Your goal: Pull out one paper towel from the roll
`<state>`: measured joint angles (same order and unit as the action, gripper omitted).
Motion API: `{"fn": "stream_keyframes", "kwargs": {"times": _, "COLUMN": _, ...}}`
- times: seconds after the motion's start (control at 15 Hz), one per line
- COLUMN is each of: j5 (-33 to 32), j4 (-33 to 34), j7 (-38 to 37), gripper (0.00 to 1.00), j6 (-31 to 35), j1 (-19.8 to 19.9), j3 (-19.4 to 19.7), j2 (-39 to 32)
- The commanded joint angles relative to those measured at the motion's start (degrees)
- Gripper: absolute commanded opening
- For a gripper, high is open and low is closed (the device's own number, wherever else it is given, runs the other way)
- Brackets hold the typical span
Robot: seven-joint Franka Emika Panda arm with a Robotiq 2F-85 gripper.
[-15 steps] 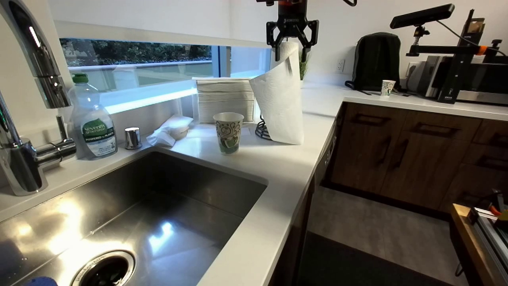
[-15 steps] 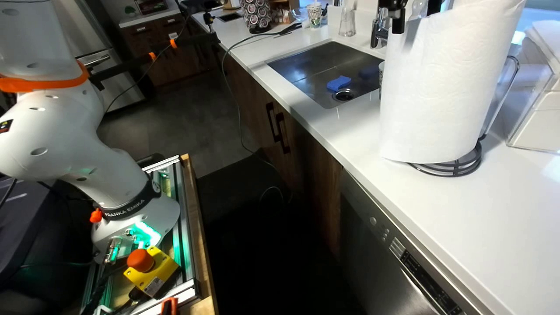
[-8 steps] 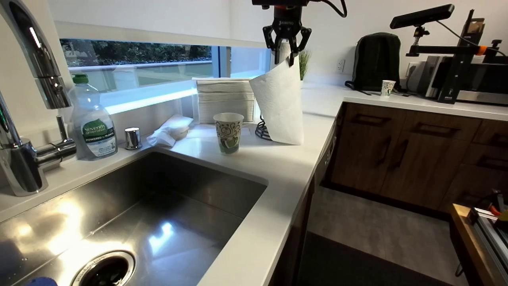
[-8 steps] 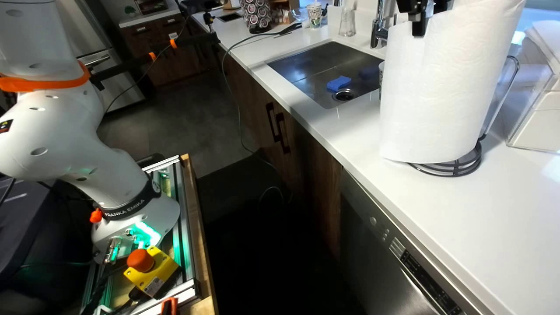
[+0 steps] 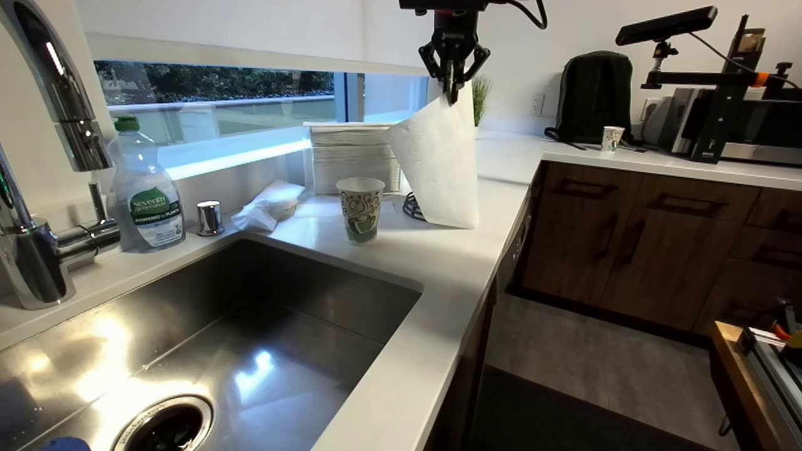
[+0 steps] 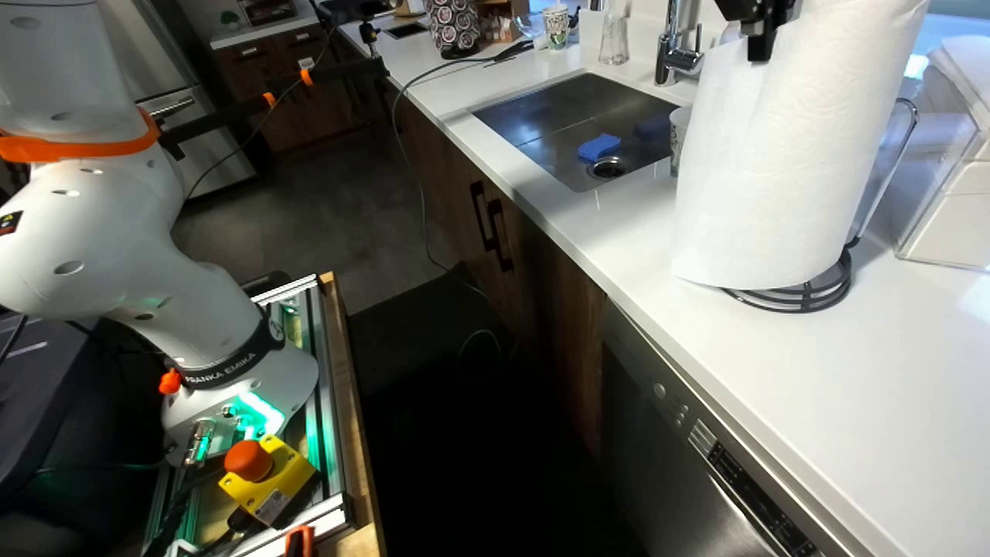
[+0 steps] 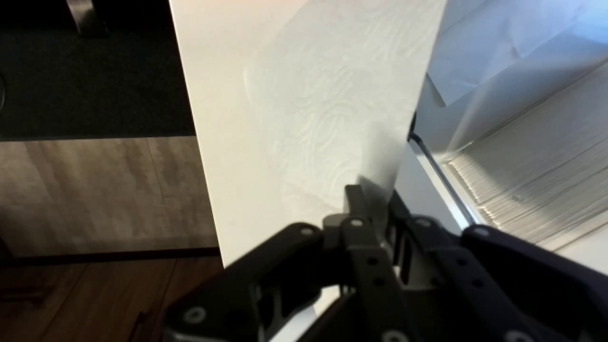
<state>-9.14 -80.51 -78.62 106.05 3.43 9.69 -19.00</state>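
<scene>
Spread a second ago, the gripper (image 5: 452,98) now pinches the paper towel (image 5: 438,169) at its upper edge. Pulling it off the roll (image 6: 820,170) can likely begin.

Sink (image 5: 338,294) and roll (image 6: 820,162) in both exterior views, opposed, angled down; wrist view close, downward.

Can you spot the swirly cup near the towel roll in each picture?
In an exterior view: patterned paper cup, near the middle, beside the sink.
In an exterior view: patterned paper cup, right of centre, left of the paper towel roll, partly hidden.
Wrist view: not visible.
Shared landmark: end effector, top in both exterior views, bottom in wrist view.
</scene>
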Motion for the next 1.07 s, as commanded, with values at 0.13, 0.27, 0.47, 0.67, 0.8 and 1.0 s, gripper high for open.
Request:
{"fn": "stream_keyframes", "kwargs": {"times": 0.13, "j5": -0.65, "j4": -3.47, "j7": -0.42, "gripper": 0.0, "j6": 1.36, "j1": -0.59, "j3": -0.34, "j2": 0.75}}
{"fn": "stream_keyframes", "kwargs": {"times": 0.27, "j5": -0.95, "j4": -4.26, "j7": -0.27, "gripper": 0.0, "j6": 1.47, "j1": -0.75, "j3": -0.4, "j2": 0.39}}
{"fn": "stream_keyframes", "kwargs": {"times": 0.47, "j5": -0.94, "j4": -5.38, "j7": 0.1, "gripper": 0.0, "j6": 1.69, "j1": -0.89, "j3": -0.46, "j2": -0.19}}
{"fn": "stream_keyframes", "kwargs": {"times": 0.67, "j5": -0.68, "j4": -6.05, "j7": 0.89, "gripper": 0.0, "j6": 2.09, "j1": -0.97, "j3": -0.63, "j2": -0.64}}
{"fn": "stream_keyframes", "kwargs": {"times": 0.8, "j5": -1.04, "j4": -6.44, "j7": 1.49, "gripper": 0.0, "j6": 3.73, "j1": -1.12, "j3": -0.66, "j2": -0.84}}
{"fn": "stream_keyframes", "kwargs": {"times": 1.0, "j5": -0.75, "j4": -7.32, "j7": 2.1, "gripper": 0.0, "j6": 6.66, "j1": -1.12, "j3": -0.62, "j2": -0.5}}
